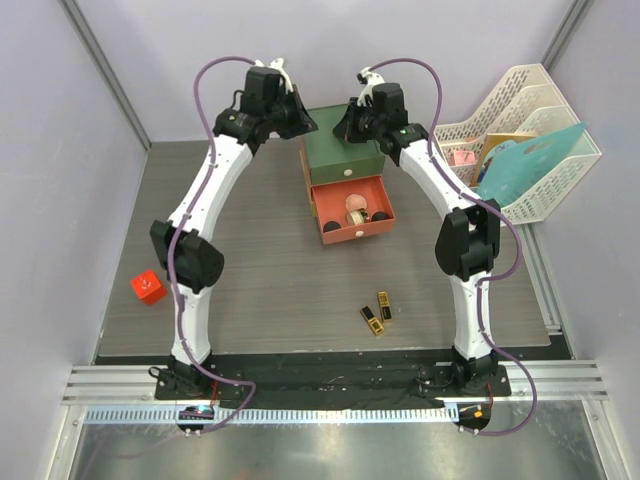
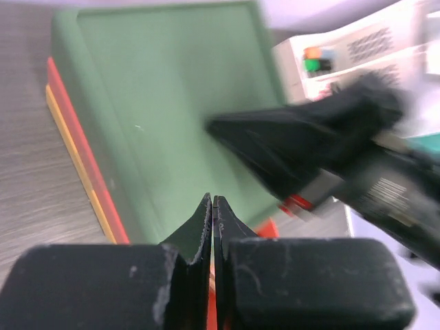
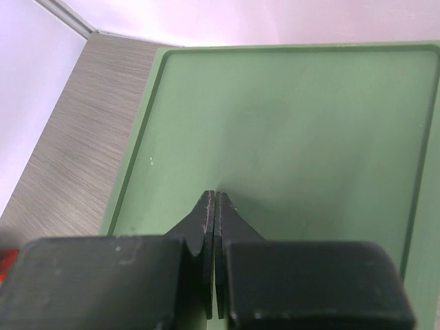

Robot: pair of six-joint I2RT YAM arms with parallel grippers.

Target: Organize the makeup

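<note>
From the top view, I have both arms reaching to the far middle of the desk [image 1: 260,270], with the left gripper [image 1: 303,125] and right gripper [image 1: 347,122] close together over the green drawer box [image 1: 343,155]. Its orange drawer [image 1: 355,235] is pulled out toward me and holds the round peach compact [image 1: 355,207] and two dark jars [image 1: 380,213]. Two gold-black lipsticks [image 1: 372,320] lie side by side on the desk, near and centre. A red cube [image 1: 148,287] sits at the left edge and a white basket [image 1: 520,130] at far right.

On the left wrist view, my left gripper [image 2: 212,199] is fully closed on nothing above the box's green top, with the right gripper's black body just to the right.

On the right wrist view, the right gripper [image 3: 215,196] is likewise pressed shut and empty over the green top.
</note>
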